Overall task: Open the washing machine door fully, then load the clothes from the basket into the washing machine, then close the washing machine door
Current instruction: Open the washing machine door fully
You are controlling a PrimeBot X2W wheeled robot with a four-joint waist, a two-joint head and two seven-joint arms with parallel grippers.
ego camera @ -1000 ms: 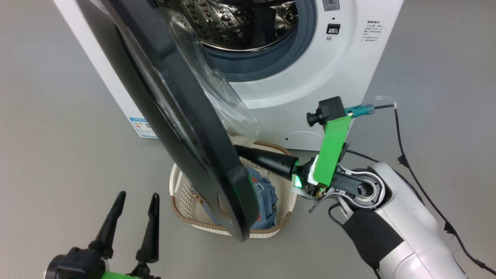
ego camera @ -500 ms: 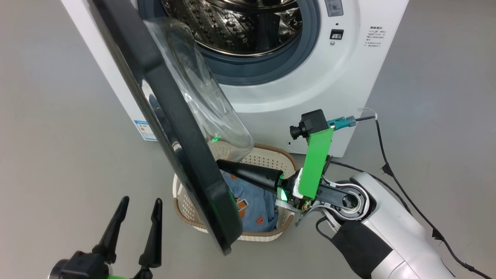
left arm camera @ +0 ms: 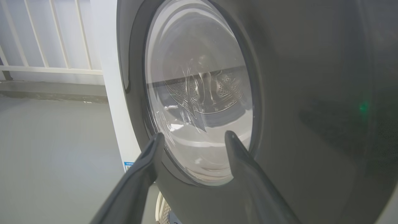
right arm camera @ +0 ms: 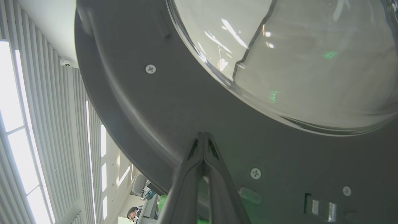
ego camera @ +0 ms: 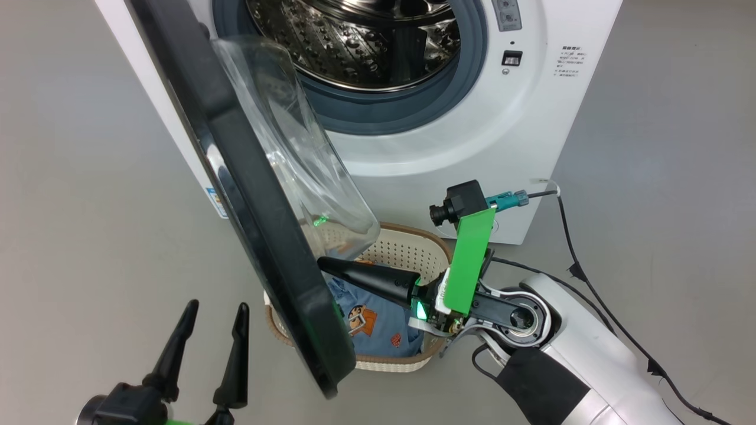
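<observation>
Head view showed the large round glossy black door [ego camera: 254, 195] of the big white washing machine [ego camera: 502, 136] standing partly open, above the cream perforated plastic basket [ego camera: 407, 248] of light-blue printed clothes [ego camera: 369, 321]. The right hand [ego camera: 322, 264], fingers pressed together, lay against the door's inner face. The left hand [ego camera: 217, 307] hovered spread, near left.

Print [ego camera: 568, 58] on the washing machine [ego camera: 472, 147] is too small to read.

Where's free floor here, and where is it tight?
Free: grey floor left of the washing machine door; right of the washing machine, beside the cable. Tight: the basket, overhung by the door, with the right gripper above the clothes.
</observation>
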